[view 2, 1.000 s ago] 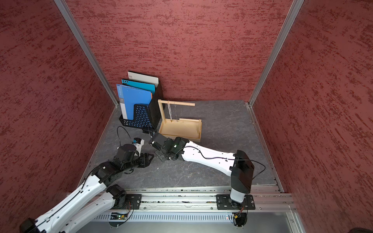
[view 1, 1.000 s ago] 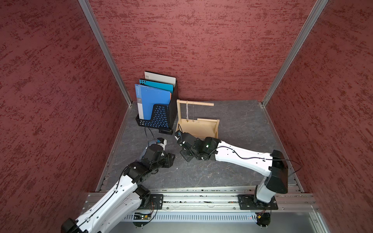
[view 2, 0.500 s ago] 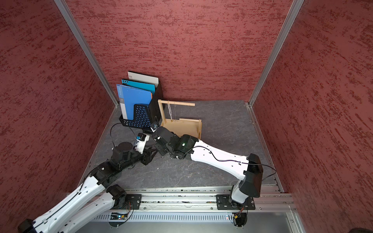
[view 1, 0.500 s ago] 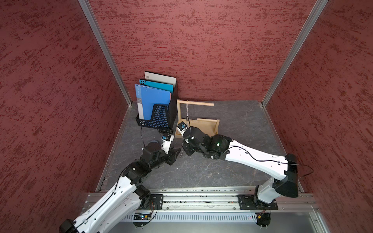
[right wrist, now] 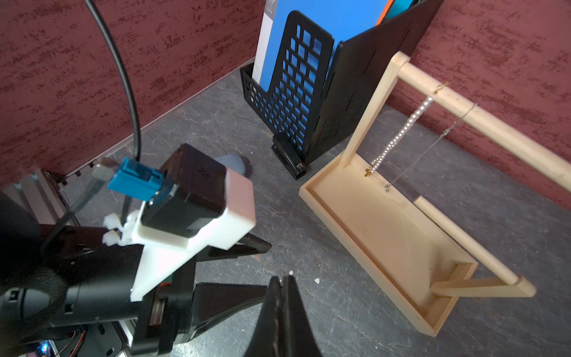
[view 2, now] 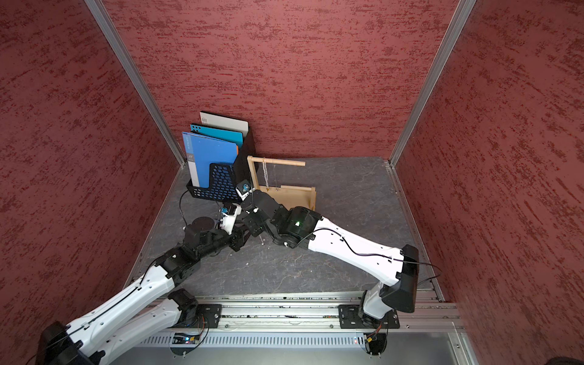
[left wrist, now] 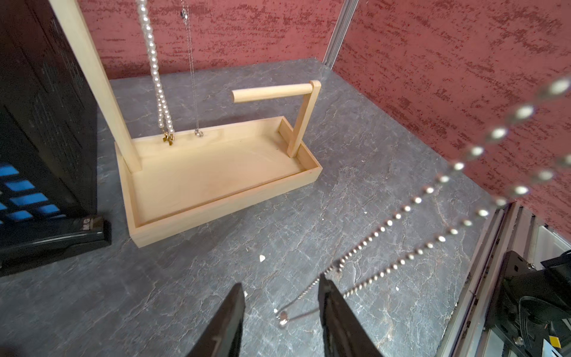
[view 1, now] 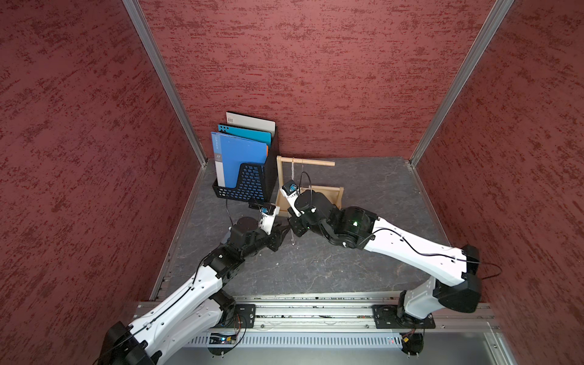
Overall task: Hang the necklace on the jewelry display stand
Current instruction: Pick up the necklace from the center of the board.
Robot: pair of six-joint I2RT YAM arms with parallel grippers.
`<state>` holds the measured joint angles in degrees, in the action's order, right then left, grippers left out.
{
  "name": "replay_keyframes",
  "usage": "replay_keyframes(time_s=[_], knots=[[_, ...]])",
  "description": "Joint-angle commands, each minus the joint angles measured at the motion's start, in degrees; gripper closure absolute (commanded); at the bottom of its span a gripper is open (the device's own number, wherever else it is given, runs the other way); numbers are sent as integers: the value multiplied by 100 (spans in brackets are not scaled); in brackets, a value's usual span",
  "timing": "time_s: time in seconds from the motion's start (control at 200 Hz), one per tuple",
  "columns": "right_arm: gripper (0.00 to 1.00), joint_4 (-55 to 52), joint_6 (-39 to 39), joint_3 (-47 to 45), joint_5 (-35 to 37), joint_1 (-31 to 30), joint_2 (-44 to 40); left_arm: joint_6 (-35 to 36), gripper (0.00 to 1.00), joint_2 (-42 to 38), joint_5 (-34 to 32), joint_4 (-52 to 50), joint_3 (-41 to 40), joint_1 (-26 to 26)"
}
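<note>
My right gripper is shut on a silver bead-chain necklace, which hangs from it in a doubled strand above the grey floor. The strand's low end, with a small clasp, dangles between the spread fingers of my open left gripper, touching neither. In both top views the two grippers meet just in front of the jewelry display stand, and the necklace shows as a thin line below them. The stand's tray has nothing lying in it.
A pearl string and a thin chain hang from the stand's long dowel near the tall post. A black mesh file rack with blue folders stands left of the stand, with a black stapler at its foot. Red walls enclose the floor.
Both arms have risen and moved toward the stand. The right gripper has lifted the necklace, and the left gripper's fingers have drawn closer together around its low end.
</note>
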<state>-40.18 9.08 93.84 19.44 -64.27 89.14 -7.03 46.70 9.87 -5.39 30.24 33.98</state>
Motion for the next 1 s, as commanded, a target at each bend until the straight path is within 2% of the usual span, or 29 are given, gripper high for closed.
replay_keyframes(time_s=[0.0,0.225,0.396,0.596,0.691,0.872,0.997], knots=[[100,37,-42,175,230,15,-159,-64,58,32,177,476,-69,-14],[100,-15,-45,274,297,20,-238,-108,58,305,327,727,-9,-17],[100,-25,5,293,287,20,-317,-199,64,560,229,867,122,-31],[100,-33,97,202,319,18,-445,-273,66,974,412,1210,321,-45],[100,-33,144,155,372,25,-509,-303,73,1071,493,1245,405,-49],[100,2,246,-18,581,20,-683,-388,98,863,530,1211,485,-75],[100,-46,317,-154,753,31,-821,-307,100,646,393,760,681,-135]])
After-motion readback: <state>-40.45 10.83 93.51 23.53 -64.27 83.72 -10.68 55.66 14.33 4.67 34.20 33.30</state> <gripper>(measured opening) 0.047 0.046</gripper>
